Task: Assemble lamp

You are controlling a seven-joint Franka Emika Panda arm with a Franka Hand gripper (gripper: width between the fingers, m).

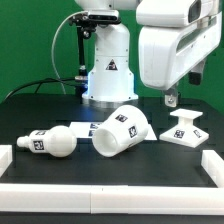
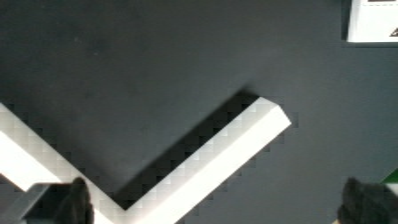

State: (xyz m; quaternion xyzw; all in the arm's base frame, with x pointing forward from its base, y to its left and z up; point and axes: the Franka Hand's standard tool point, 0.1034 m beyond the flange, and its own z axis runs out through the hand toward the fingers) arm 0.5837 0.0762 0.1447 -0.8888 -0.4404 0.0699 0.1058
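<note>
The three white lamp parts lie apart on the black table in the exterior view. The round-headed bulb (image 1: 48, 142) lies on its side at the left. The cup-like shade (image 1: 122, 130) lies on its side in the middle. The flared base (image 1: 185, 128) stands upright at the right. My gripper (image 1: 172, 99) hangs above the table, straight above the base in the exterior view, holding nothing. In the wrist view my gripper (image 2: 210, 210) is open, with only the dark fingertips (image 2: 45, 205) at the picture's corners and a white rail corner between them. No lamp part shows clearly there.
The large white robot pedestal (image 1: 108, 70) stands at the back. The marker board (image 1: 90, 127) lies behind the shade. White rails (image 1: 110, 170) border the table; a rail corner (image 2: 231, 140) lies under the gripper. A white piece (image 2: 374, 22) shows at the wrist view's edge.
</note>
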